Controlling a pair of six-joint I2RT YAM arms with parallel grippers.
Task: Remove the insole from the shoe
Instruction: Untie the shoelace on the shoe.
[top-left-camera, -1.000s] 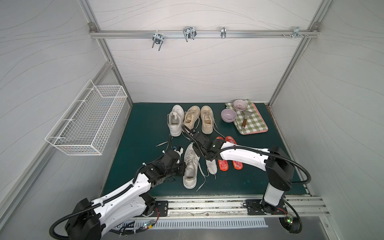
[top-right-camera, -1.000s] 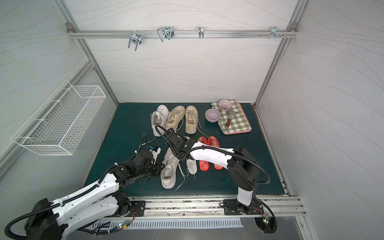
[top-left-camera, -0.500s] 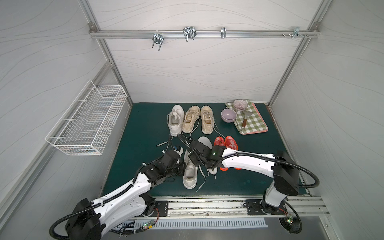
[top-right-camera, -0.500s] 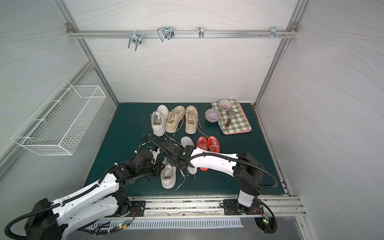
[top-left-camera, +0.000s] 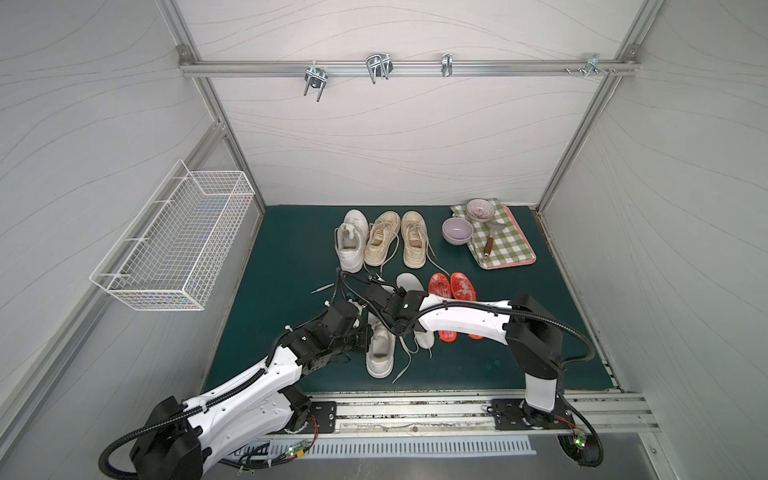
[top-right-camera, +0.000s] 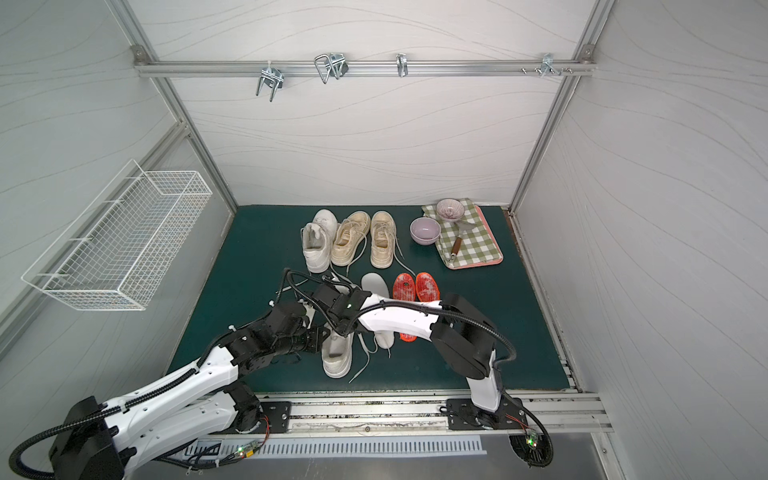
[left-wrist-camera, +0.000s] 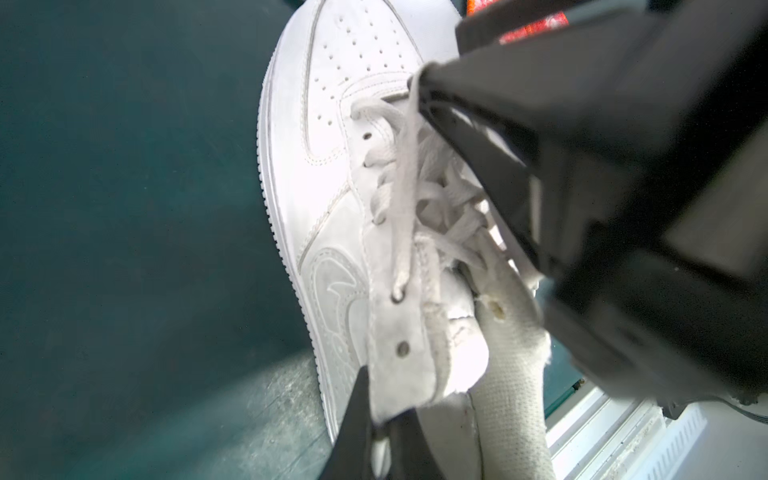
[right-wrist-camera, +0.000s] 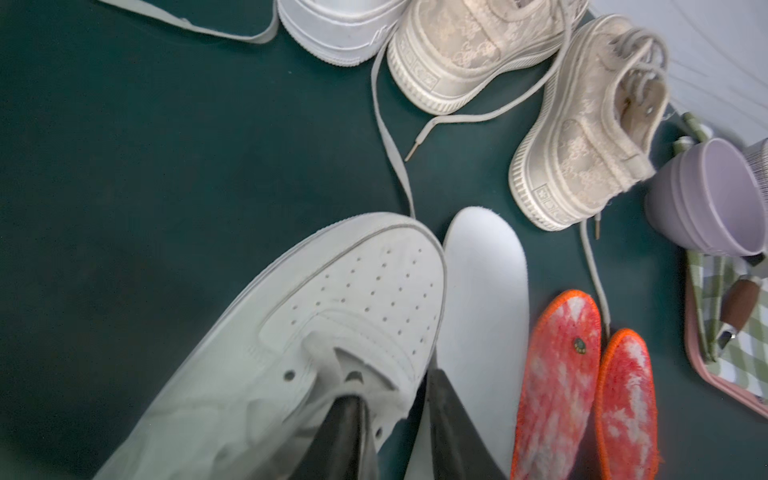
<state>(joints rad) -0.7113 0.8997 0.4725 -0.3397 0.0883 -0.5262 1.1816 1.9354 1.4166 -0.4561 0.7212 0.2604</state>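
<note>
A white lace-up shoe (top-left-camera: 380, 353) lies near the front of the green mat, toe pointing back. My left gripper (left-wrist-camera: 382, 415) is shut on the shoe's (left-wrist-camera: 332, 145) eyelet flap near the collar, from the left side. My right gripper (right-wrist-camera: 392, 388) hangs over the shoe's (right-wrist-camera: 291, 332) laces. Its jaws are apart above the shoe, one finger with a lace caught on it and one off to the right, with a gap of mat showing. A white insole (right-wrist-camera: 482, 291) lies flat on the mat against the shoe's right side, also seen in a top view (top-left-camera: 409, 282). Laces and gripper hide the shoe's inside.
Two red insoles (top-left-camera: 451, 286) lie right of the white one. Three more shoes (top-left-camera: 381, 239) stand in a row at the back. A lilac bowl (top-left-camera: 457, 230) and a checked cloth on a pink tray (top-left-camera: 505, 249) sit back right. A wire basket (top-left-camera: 174, 245) hangs on the left wall.
My right arm has swung forward and left over the front shoe, and one of its fingers has drawn a lace up over the shoe. The left gripper has kept its hold.
</note>
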